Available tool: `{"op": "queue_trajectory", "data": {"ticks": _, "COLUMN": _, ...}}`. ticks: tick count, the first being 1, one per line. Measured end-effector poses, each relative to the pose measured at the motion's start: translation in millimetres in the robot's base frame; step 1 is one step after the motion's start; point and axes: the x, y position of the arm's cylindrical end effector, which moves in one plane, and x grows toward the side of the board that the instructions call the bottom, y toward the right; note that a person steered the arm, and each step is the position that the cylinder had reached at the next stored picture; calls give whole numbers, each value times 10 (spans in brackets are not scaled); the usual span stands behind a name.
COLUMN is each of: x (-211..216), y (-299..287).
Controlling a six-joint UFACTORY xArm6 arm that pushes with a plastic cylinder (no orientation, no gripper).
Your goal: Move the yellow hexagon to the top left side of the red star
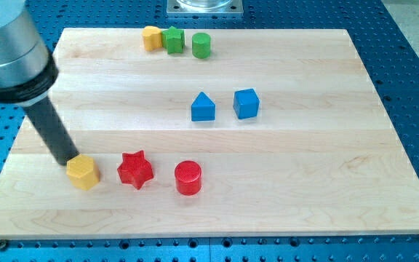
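Note:
The yellow hexagon (pixel 83 172) lies near the board's lower left. The red star (pixel 135 169) sits just to its right, a small gap between them. My tip (pixel 68 156) is on the board at the hexagon's upper left edge, touching or nearly touching it. The dark rod slants up to the view's top left.
A red cylinder (pixel 188 177) lies right of the star. A blue house-shaped block (pixel 203 107) and a blue cube (pixel 246 103) sit mid-board. At the top edge are a yellow block (pixel 150 37), a green star (pixel 172 39) and a green cylinder (pixel 201 45).

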Motion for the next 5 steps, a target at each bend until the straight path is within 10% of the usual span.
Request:
{"op": "queue_trajectory", "data": {"ticks": 2, "x": 1057, "y": -69}}
{"op": "queue_trajectory", "data": {"ticks": 5, "x": -289, "y": 337}}
